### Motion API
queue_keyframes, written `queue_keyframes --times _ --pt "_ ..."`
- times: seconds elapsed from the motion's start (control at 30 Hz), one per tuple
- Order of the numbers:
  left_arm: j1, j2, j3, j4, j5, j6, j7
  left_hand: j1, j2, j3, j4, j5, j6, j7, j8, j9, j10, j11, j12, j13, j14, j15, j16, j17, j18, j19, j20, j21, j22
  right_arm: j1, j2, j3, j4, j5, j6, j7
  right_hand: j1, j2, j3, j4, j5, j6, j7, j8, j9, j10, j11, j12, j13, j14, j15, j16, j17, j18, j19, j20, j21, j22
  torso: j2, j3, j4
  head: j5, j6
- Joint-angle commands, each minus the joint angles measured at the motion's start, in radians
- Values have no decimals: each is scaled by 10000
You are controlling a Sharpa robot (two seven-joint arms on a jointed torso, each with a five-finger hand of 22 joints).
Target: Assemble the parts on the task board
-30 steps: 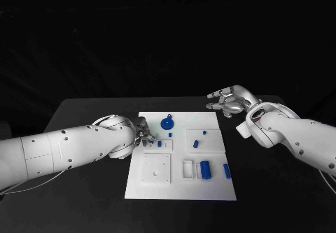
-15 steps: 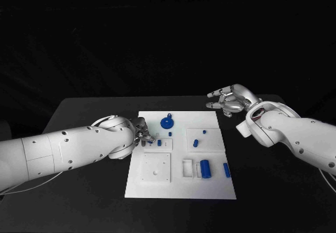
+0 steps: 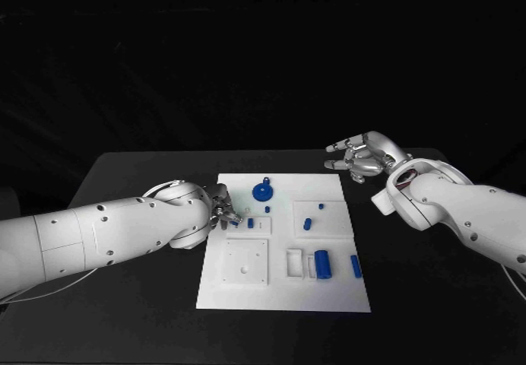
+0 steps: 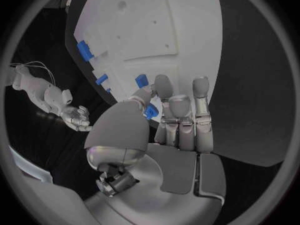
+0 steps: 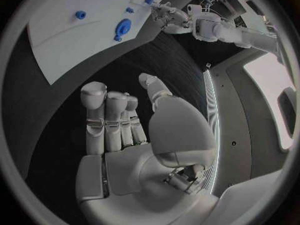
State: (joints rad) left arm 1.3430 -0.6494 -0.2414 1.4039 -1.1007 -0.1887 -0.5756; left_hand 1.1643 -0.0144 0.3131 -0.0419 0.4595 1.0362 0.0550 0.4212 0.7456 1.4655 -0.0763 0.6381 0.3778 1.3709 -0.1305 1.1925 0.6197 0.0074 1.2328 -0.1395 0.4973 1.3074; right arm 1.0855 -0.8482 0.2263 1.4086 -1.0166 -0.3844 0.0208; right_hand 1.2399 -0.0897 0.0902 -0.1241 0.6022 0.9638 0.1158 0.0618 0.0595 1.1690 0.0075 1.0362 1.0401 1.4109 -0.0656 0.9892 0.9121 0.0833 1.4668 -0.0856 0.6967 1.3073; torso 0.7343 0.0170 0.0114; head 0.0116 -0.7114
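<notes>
Left hand is pinching a small blue part at the task board edge, needing seating next; right hand is hovering with fingers apart, holding nothing.

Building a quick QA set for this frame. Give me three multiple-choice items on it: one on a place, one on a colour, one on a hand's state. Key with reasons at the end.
1. Where is the right hand?
A. Over the task board's middle
B. Above the black table, off the board's far right corner
C. Resting on the board's near edge

2. What colour are the small parts, such as the round part, on the task board?
A. Red
B. Blue
C. Yellow

3. What is the left hand doing?
A. Pinching a small blue part at the board's left edge
B. Lying flat on the table, far from the board
C. Holding the whole board up

Key: 1 B, the head view shows it clear of the board, over black table. 2 B, all parts show blue on the white board. 3 A, the left wrist view shows blue between thumb and finger.
</notes>
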Motion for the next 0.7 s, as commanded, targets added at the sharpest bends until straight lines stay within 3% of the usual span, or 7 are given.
queue_keyframes --times 0.03,0.53,0.7 --pt "-9 -22 5 52 -53 229 -29 15 8 182 -115 27 904 -847 59 9 492 -82 54 -12 18 -7 0 -5 108 -21 11 46 206 -7 -9 5 19 -92 117 95 -87 -8 42 -9 53 22 22 -20 7 7 -15 9 8 45 -20 4 10 195 473 -3 21 845 2 5 -1 2 -8" --pt "-34 -56 5 85 -17 301 -20 4 -14 171 -31 10 895 -844 45 -26 492 -76 42 -27 9 -8 -40 -23 101 -28 8 36 203 -9 -17 5 19 -93 114 100 -87 -8 42 -9 53 22 22 -20 7 7 -15 9 8 45 -20 4 10 195 473 -3 21 845 2 7 -7 8 -26" --pt "-116 -31 5 40 -18 164 21 14 0 174 26 3 864 -832 6 -59 492 -69 1 -48 -21 -13 -121 -134 96 -31 -2 21 200 -9 -19 5 20 -93 96 106 -87 -8 42 -9 53 22 22 -20 7 7 -15 9 8 45 -20 4 10 195 473 -3 21 845 9 9 -12 4 -19"
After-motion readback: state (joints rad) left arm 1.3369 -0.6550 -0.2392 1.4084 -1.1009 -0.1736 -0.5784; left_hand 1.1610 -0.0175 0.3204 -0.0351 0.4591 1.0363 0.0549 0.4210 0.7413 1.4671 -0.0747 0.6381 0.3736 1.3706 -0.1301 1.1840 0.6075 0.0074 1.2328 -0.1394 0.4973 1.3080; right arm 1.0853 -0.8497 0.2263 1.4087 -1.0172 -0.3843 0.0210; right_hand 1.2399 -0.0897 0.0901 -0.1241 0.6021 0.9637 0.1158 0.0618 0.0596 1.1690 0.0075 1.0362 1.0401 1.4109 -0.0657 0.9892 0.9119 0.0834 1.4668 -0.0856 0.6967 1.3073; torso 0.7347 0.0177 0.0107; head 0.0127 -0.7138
